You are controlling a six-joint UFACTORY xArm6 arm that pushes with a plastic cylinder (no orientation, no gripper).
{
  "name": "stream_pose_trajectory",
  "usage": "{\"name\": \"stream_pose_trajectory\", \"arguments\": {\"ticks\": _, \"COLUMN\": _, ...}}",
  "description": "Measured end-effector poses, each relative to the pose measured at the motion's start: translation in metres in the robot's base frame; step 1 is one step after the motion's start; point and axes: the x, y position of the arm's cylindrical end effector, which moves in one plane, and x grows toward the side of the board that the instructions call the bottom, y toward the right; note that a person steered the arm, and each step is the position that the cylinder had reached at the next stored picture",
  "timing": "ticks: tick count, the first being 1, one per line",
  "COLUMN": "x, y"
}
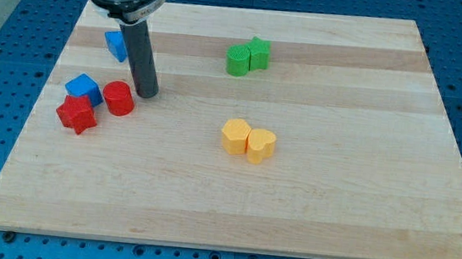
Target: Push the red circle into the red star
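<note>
While our tool has no jaws to open or close, being only a straight dark rod that grips nothing, what matters is where its lower end sits. We see my tip (147, 94) resting on the desk (334, 207) just to the view's right of the red circle (118, 99), and a little toward the view's top of it; whether the two touch or stand a hair apart we cannot tell.

From the tip, the red circle lies toward the view's left and slightly down. The red star (77, 115) lies further along much the same line, down and to the left of the circle, and the two red blocks have a small gap between them. So tip, circle and star fall roughly in a row, and we judge that a push toward the view's lower left would press the circle into the star.

The circle is round, with no long axis and no facing to speak of. The star has points but no clear long axis either.

A blue block (84, 89) sits just above the star and left of the circle, close to both; we judge a push aimed too high could catch it. Another blue block (117, 45) lies behind the rod, toward the view's top.
</note>
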Motion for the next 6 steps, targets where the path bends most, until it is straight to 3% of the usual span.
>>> {"name": "stream_pose_trajectory", "arguments": {"ticks": 4, "x": 0.022, "y": -0.023}}
{"name": "stream_pose_trajectory", "arguments": {"ticks": 6, "x": -0.031, "y": -0.027}}
